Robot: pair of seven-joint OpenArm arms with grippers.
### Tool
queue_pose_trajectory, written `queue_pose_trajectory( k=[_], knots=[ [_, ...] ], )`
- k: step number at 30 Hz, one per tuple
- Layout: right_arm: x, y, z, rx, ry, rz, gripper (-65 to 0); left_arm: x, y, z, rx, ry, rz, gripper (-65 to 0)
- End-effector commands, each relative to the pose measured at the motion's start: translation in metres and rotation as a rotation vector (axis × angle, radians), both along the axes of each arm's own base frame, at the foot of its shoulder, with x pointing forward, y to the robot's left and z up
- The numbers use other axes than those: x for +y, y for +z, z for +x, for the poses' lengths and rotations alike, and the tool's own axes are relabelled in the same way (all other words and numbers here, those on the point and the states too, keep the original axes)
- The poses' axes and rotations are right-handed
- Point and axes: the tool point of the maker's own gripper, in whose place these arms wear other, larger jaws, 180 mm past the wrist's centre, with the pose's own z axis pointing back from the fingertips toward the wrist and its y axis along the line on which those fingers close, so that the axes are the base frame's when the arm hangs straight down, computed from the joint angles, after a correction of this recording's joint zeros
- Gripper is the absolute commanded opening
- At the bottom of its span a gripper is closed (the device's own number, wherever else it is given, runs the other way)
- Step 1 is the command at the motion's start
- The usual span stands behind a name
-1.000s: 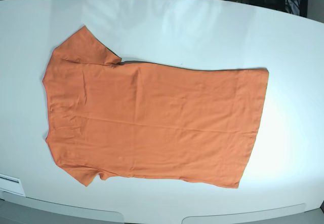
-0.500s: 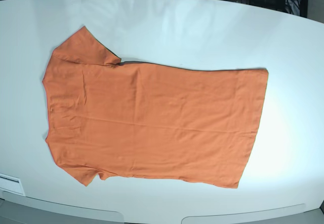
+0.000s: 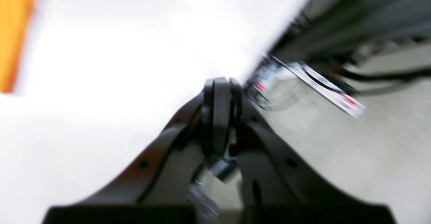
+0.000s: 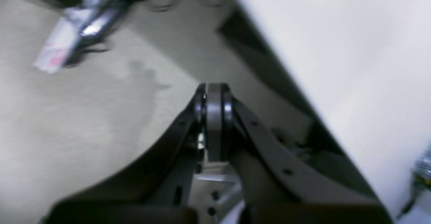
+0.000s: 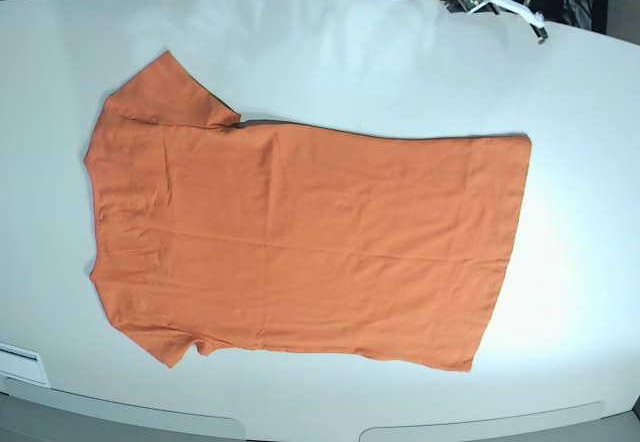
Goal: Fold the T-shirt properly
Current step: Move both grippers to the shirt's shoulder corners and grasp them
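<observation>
We note T-shirt (image 5: 300, 237) spread flat mid-table (image 5: 400, 52), unfolded, hem toward the base view's right. Left gripper (image 3: 220, 92) pressed together, empty, beyond hem near table edge. Right gripper (image 4: 213, 96) likewise together, empty, off table. We judge both moving, clear of the shirt, before first fold.

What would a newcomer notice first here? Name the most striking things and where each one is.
The orange T-shirt dominates: it lies spread flat and unfolded across the middle of the white table, sleeves toward the left of the base view and hem toward the right. Next, each wrist view is filled by its own dark gripper, the left gripper and the right gripper, both shut on nothing and well away from the shirt.
</observation>
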Motion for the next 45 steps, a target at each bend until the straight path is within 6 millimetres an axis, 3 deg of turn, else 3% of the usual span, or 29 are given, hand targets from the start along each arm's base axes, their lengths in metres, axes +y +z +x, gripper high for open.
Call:
queue_pose_trajectory(
  k=[1,10,15,19,25,27,30,32,39,45],
  knots=[
    [-0.002,0.006,0.000,-0.012,0.005,-0.007,-65.0,0.000,0.008,0.010,-0.047,-0.010,-0.001,-65.0],
    [-0.044,0.026,0.075,-0.273,-0.031,-0.076,-65.0,0.021,0.016,0.063,-0.206,-0.073,0.086,-65.0],
    [-0.030,0.033,0.115,-0.343,0.056,0.110,-65.0,0.042,0.012,0.097,-0.277,-0.093,0.112,-65.0],
    [-0.017,0.042,0.136,-0.412,0.056,0.207,-65.0,0.059,-0.002,0.106,-0.229,-0.192,0.130,-65.0],
    [-0.001,0.041,0.135,-0.398,0.121,0.268,-65.0,0.073,-0.003,0.121,-0.189,-0.324,0.012,-63.6],
    [0.007,0.039,0.131,-0.374,0.130,0.315,-65.0,0.080,-0.001,0.130,-0.189,-0.338,-0.004,-55.1],
    [0.013,0.038,0.129,-0.358,0.135,0.351,-65.0,0.088,-0.004,0.143,-0.184,-0.344,0.016,-35.9],
    [0.014,0.037,0.128,-0.351,0.142,0.354,-65.0,0.086,-0.009,0.146,-0.171,-0.366,0.020,-29.5],
    [0.014,0.037,0.128,-0.351,0.142,0.353,-65.0,0.075,-0.047,0.137,-0.105,-0.564,0.155,-29.4],
    [0.014,0.037,0.127,-0.350,0.141,0.353,-65.0,0.097,-0.070,0.128,-0.036,-0.657,0.283,-29.4]
  ],
)
